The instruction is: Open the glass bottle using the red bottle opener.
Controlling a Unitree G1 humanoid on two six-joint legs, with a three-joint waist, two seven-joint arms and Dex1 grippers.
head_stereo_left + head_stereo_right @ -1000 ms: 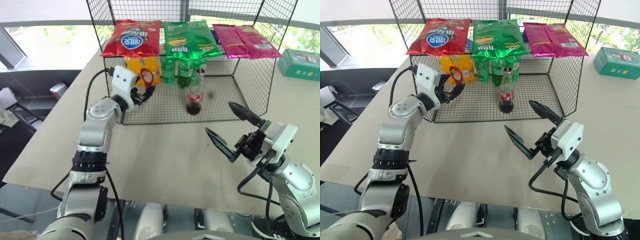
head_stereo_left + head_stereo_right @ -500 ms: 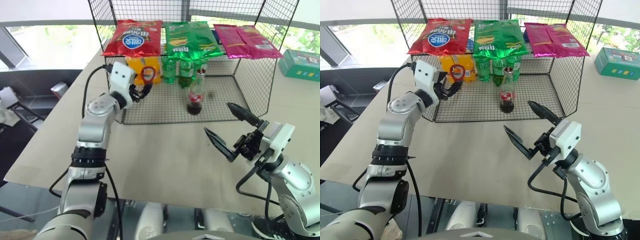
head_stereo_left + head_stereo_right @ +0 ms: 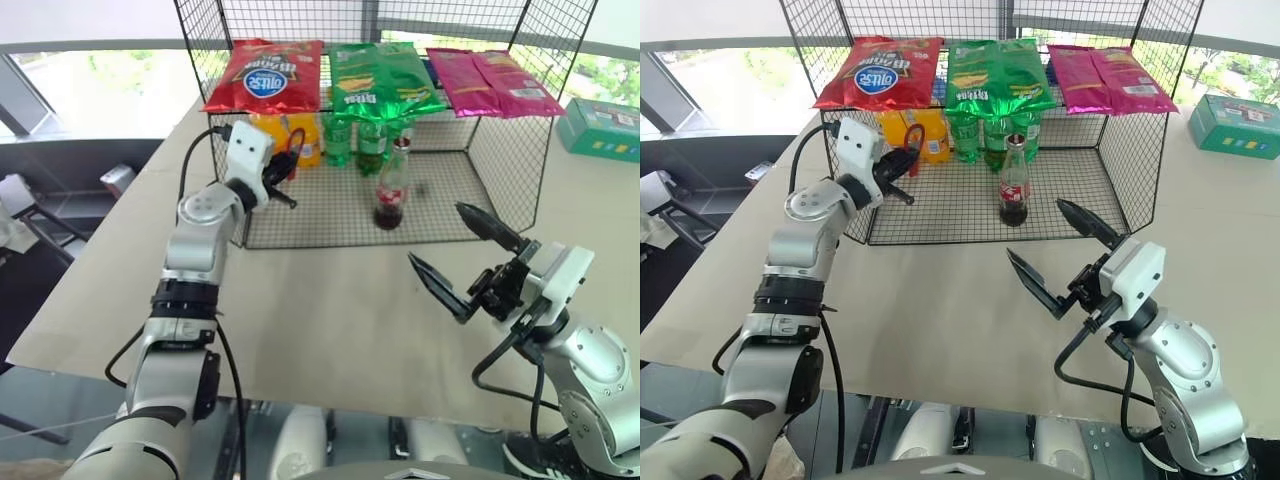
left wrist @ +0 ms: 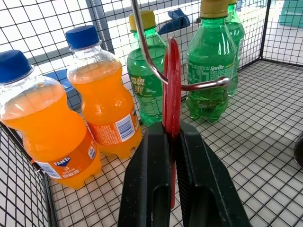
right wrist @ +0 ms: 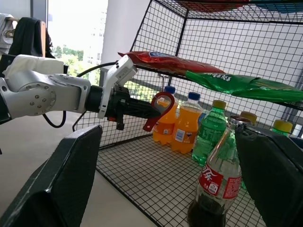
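the left hand (image 4: 171,156) has just closed flat on the red bottle opener (image 4: 171,90), whose thin ring head still hangs on a bent metal hook (image 4: 191,86) inside the wire rack (image 3: 500,160); next it likely lifts it free. the right hand (image 3: 462,255) waits wide open over the worktop (image 3: 330,320). the glass bottle (image 3: 392,190), slim, capped, stands in the rack.

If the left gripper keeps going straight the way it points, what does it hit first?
Probably the green soda bottles at the back of the wire rack. The left gripper, shut on the red bottle opener, aims between them; the orange bottles sit off to the side. Depth is uncertain.
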